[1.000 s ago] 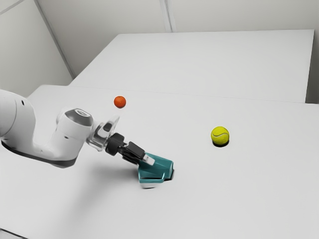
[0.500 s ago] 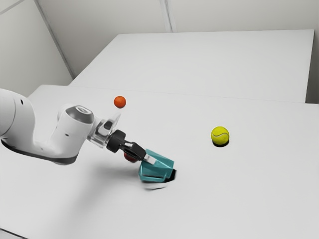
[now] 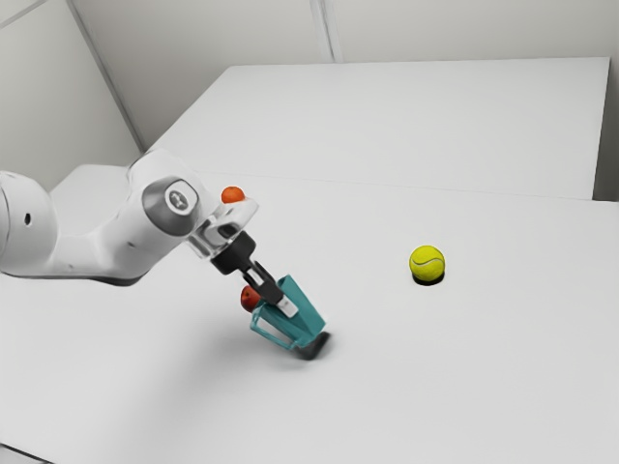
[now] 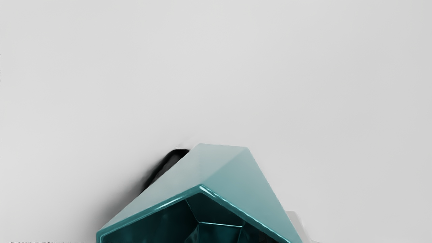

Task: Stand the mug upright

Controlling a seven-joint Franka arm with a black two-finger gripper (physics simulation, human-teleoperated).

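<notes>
The teal mug [image 3: 308, 317] leans at a slant, its rim end raised toward the hand and its base low over a dark shadow. Its handle hangs on the exterior view's left side. My gripper [image 3: 287, 306] is shut on the mug's wall, one pale fingertip lying against the outside. Seen in the wrist view, the mug [image 4: 233, 172] has its mouth toward the camera, with part of a pale fingertip [image 4: 294, 222] beside it. The far finger is hidden by the mug. Whether the base touches the table cannot be told.
Close behind the mug and hand is a red apple [image 3: 250, 298]. An orange [image 3: 232, 195] sits farther back, beside the arm's wrist. Toward the exterior view's right a yellow tennis ball [image 3: 427, 263] rests on the white table [image 3: 484, 377].
My hand has risen and turned to point more steeply down. The mug has turned with it, from nearly lying to a steeper slant, rim end up. More of the apple shows.
</notes>
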